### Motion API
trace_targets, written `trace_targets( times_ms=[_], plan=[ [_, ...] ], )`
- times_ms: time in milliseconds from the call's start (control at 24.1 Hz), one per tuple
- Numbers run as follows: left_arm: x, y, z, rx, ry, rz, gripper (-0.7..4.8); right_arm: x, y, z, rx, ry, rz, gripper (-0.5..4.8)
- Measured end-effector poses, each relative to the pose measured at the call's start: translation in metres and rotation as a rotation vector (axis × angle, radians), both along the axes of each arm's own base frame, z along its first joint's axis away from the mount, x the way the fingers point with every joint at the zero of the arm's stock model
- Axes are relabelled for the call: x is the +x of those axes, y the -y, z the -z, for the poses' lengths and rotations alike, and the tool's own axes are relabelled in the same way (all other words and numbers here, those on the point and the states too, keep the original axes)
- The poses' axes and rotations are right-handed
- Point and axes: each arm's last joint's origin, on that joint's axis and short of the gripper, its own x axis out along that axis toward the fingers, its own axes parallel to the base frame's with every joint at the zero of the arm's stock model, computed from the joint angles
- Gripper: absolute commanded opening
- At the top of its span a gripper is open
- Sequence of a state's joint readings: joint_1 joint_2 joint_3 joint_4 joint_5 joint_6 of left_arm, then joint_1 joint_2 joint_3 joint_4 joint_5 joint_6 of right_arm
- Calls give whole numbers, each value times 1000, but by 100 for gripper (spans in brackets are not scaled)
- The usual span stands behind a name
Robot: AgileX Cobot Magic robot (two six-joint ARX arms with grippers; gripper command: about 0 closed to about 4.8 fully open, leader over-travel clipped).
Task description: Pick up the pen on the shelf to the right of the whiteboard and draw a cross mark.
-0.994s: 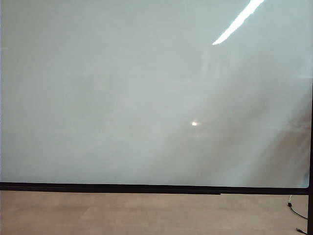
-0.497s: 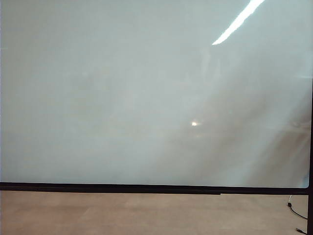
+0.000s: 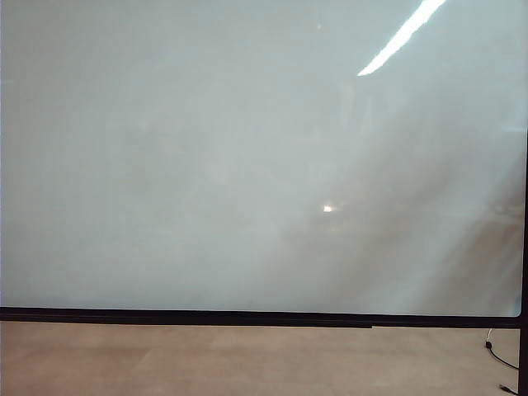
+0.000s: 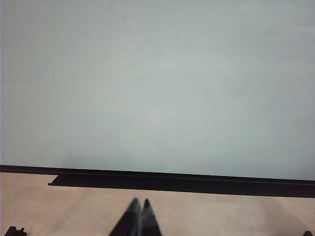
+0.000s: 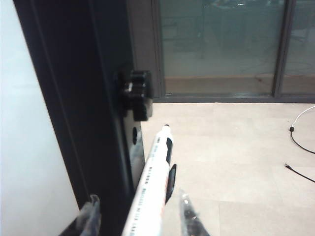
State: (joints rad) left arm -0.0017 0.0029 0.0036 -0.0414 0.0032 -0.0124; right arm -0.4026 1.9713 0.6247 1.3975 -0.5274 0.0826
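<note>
Two grippers: only the wrist views show them; neither appears in the exterior view.
Left gripper (image 4: 139, 216): low in front of the whiteboard (image 4: 157, 83), above the pale floor (image 4: 221, 216); its two dark fingertips (image 4: 131, 217) meet at a point, jaws pressed together with nothing between them.
Right gripper (image 5: 137, 216): at the board's black side frame (image 5: 74, 98), jaws partly open, one clear fingertip near the frame and the other out over the floor.
Pen (image 5: 150, 189): white with small dark markings and a dark clip, lying lengthwise between the right gripper's fingertips, its tip pointing away from the camera; gaps show on both sides, so neither finger appears to touch it. What it rests on cannot be told.
Black knob (image 5: 134, 93): sticks out from the frame, just beyond the pen's tip.
Whiteboard (image 3: 247, 165): glossy, fills most of the exterior view, bare of any drawn mark, with a bright light streak reflected at upper right.
Cable (image 5: 300, 142): on the floor, well apart from the pen.
</note>
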Motion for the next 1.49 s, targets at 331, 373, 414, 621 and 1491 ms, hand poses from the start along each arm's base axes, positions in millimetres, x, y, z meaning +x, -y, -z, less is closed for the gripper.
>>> trace_targets(
  times_ms=[331,373,414,621,1491],
  plan=[
    [0,0,0,0,0,0,-4,4,1,-5,-9,22,-14,198],
    [0,0,0,0,0,0,-4,4,1,-5,-8,21,-15,198],
    [0,0,0,0,0,0,-4,4,1,-5,-7,21,-15,198],
    [0,0,0,0,0,0,-4,4,1,-5,-7,21,-15,197],
    [0,0,0,0,0,0,-5,2,1,-2,0,8,-14,103]
  ],
)
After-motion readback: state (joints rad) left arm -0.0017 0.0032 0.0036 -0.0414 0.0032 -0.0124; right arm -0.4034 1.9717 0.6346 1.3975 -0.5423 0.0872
